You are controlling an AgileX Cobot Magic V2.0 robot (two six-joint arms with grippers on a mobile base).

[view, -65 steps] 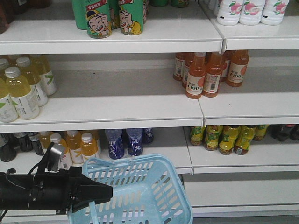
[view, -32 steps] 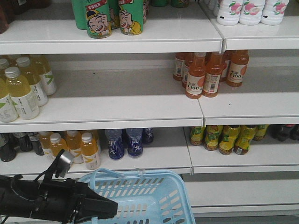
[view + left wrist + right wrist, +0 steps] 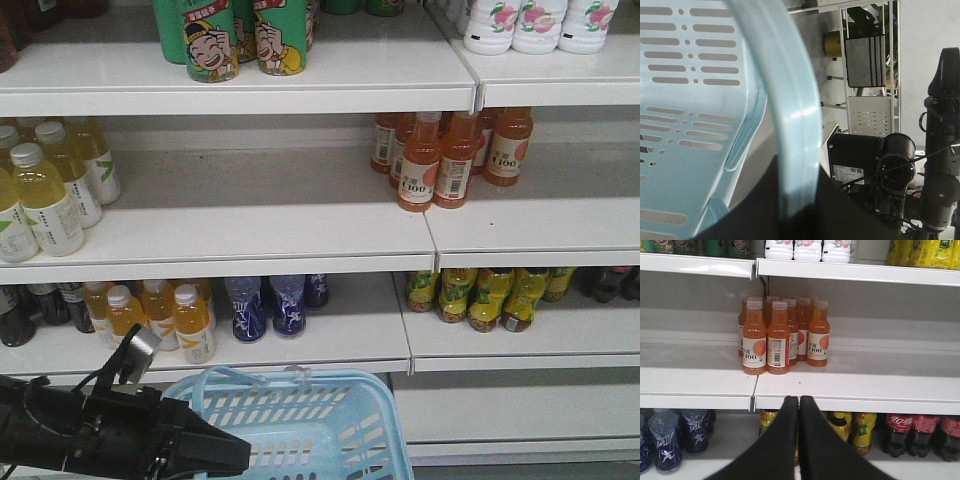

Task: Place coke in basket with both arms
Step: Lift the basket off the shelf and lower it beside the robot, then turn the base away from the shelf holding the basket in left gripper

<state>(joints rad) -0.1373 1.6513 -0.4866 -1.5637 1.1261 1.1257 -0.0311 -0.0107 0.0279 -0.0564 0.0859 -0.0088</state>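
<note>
Plastic sits between the jaws of my left gripper [image 3: 236, 452]: they are clamped on one loop handle [image 3: 792, 100] of the basket [image 3: 300, 379], which hangs low before the shelves [image 3: 250, 235] with its mouth up. My right gripper [image 3: 799, 404] is pinched closed on nothing and aimed at the shelf edge below the orange bottles [image 3: 779, 340]. The coke shows at the lower right of my right wrist view, so I judge the step in hand to be steadying the basket before my right arm reaches for the coke. To do it well I would hold the handle square so the basket neither swings nor tips, spread the right jaws before reaching in, and go for the cola bottles [image 3: 920, 432], which are the coke. Counted: one basket; three cola bottles; at least six orange bottles, the back ones partly hidden; three white bottles [image 3: 807, 249] on the shelf above; three blue bottles [image 3: 270, 308] in the front view.
</note>
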